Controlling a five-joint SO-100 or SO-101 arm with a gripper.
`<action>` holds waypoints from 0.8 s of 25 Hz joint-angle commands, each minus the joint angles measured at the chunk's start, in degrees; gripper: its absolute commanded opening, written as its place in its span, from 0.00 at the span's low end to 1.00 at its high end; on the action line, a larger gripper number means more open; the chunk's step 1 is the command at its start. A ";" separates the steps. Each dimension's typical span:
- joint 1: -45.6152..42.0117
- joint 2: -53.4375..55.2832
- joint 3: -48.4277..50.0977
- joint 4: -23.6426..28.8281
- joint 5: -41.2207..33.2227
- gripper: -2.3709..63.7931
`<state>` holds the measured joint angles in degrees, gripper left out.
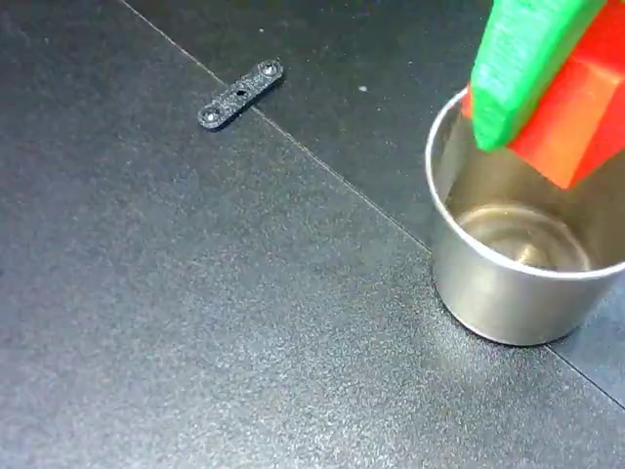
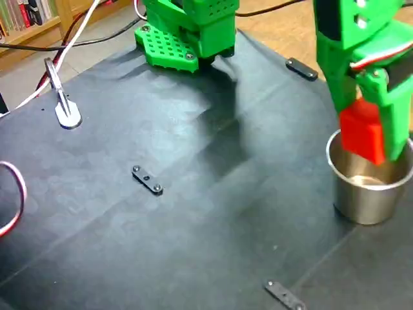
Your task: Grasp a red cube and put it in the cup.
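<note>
Bright red sharp-edged cube [image 2: 362,134] is clamped in the green plastic two-finger gripper [image 2: 374,139], suspended over the mouth of the round shiny stainless-steel cup [image 2: 371,194]; its lower corner sits level with the rim. In a fixed view the cube [image 1: 576,122] is cut off at the 2 o'clock edge. A small black drilled bracket [image 1: 240,94] lies at 10 o'clock on the dark matte table [image 1: 195,322]. Wooden bookshelf [image 2: 26,19] at 11 o'clock.
</note>
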<state>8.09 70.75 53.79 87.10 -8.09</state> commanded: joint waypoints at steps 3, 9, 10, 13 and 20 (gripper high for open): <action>-0.44 1.41 -1.14 0.79 0.70 0.03; -0.44 1.41 -1.14 0.70 0.62 0.03; -0.44 1.41 -1.14 0.70 0.62 0.03; -0.44 1.41 -1.05 0.70 -0.26 0.03; -0.44 1.41 -0.97 0.70 0.35 0.03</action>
<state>8.09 70.75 53.79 87.89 -8.09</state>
